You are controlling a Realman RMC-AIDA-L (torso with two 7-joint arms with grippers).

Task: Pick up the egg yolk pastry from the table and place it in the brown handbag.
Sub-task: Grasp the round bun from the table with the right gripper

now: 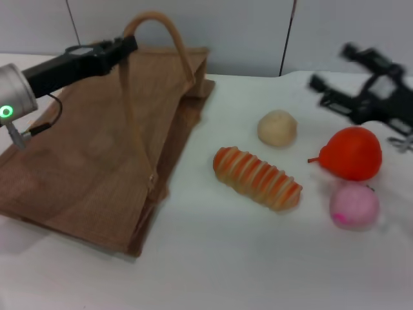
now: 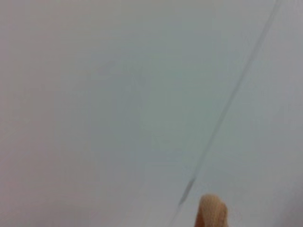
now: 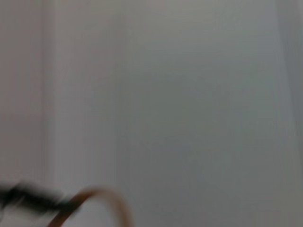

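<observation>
On the desk (image 1: 213, 258) the egg yolk pastry (image 1: 277, 128) lies untouched beside the striped bread (image 1: 258, 178). I'd bring my right gripper (image 1: 335, 81), jaws apart, straight down over it; my left gripper (image 1: 129, 44) clamps the brown handbag (image 1: 90, 161) handle up.

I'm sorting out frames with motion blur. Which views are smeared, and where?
Head view: the right gripper is smeared; the egg yolk pastry and the left gripper at the brown handbag handle look steadier. Both wrist views: soft, mostly blank wall.

Head view high, angled down over table (image 1: 213, 271); both wrist views face wall, sharing handbag handle (image 3: 102, 201).
</observation>
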